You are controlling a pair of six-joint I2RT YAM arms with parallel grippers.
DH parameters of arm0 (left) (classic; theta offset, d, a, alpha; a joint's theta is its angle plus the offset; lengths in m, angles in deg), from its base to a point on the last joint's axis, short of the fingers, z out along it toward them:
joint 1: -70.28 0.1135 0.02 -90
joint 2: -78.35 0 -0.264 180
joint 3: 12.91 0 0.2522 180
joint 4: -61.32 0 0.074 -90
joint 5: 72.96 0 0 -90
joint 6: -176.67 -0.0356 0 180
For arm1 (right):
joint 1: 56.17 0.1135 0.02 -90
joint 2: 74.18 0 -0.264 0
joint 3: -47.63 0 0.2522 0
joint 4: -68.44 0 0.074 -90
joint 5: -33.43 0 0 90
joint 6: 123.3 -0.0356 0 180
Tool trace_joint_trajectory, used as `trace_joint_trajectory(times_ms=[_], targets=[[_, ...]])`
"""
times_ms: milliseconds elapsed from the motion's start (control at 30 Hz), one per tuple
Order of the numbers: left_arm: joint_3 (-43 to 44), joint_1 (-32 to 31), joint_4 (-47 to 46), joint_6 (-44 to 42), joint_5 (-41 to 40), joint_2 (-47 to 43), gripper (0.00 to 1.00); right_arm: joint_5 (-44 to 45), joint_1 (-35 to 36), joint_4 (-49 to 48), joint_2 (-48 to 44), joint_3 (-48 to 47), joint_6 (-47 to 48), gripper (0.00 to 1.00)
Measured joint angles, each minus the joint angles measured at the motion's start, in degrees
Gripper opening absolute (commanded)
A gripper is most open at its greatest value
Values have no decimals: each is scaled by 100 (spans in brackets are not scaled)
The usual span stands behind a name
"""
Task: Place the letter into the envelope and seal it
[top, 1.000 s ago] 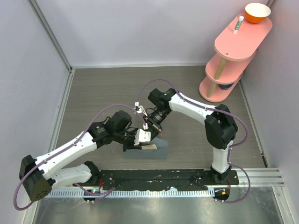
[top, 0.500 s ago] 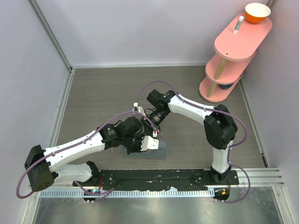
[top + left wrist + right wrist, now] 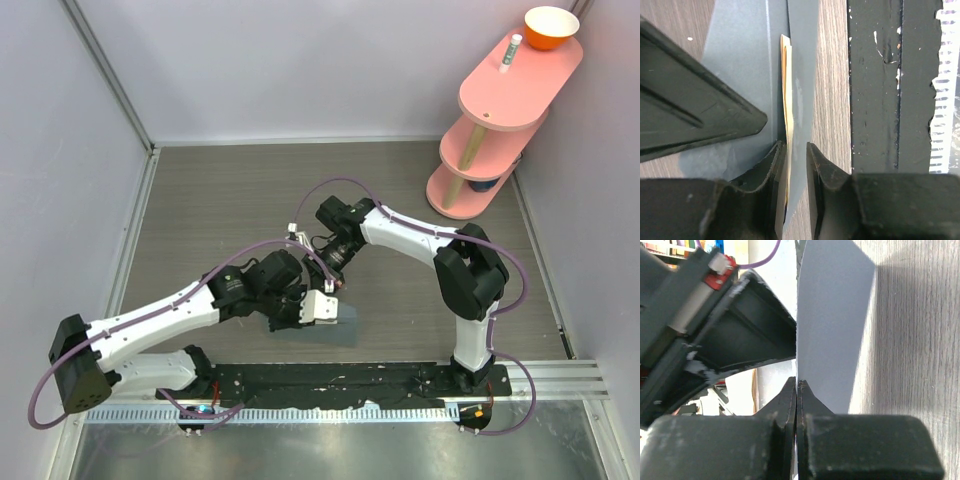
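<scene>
Closest to us, just beyond the black base plate (image 3: 890,100) at the table's near edge, the left gripper (image 3: 795,147) sits low over the envelope (image 3: 802,75). Its jaws stand a little apart. The paper's edge runs between them, but they do not look clamped on it. The envelope lies flat on the wooden table (image 3: 230,190), just in front of the arm bases and roughly midway between them.

In the left wrist view, the letter (image 3: 786,100) shows only as a thin tan sliver between two slate-grey layers. We judge it is nearly all the way inside the pocket, though we cannot tell whether it is fully seated.

Just behind, the right gripper (image 3: 797,382) is pinched tight on the envelope's flap (image 3: 835,325). The flap rises from the fingertips as a plain grey sheet, lifted clear of the table and not folded down.

Farther back on the right, well apart from the work, the pink shelf (image 3: 505,100) stands against the wall with an orange bowl (image 3: 551,27) on top.

So insertion looks close to done. What remains, as we read it, is pushing the last tan edge in if needed, folding the flap over the opening and pressing it shut.
</scene>
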Motion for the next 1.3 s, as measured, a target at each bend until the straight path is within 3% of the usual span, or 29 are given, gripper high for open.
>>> trace_joint_trajectory(times_ms=[433,867,1300], targets=[[380,2,186,13,4,-114,29,20,0,0,-2,66,9,1],[-74,2,-35,-210,-35,-37,1,28,0,-4,-26,66,11,1],[-111,-107,-236,-90,-39,122,1,96,0,0,-26,66,9,1]])
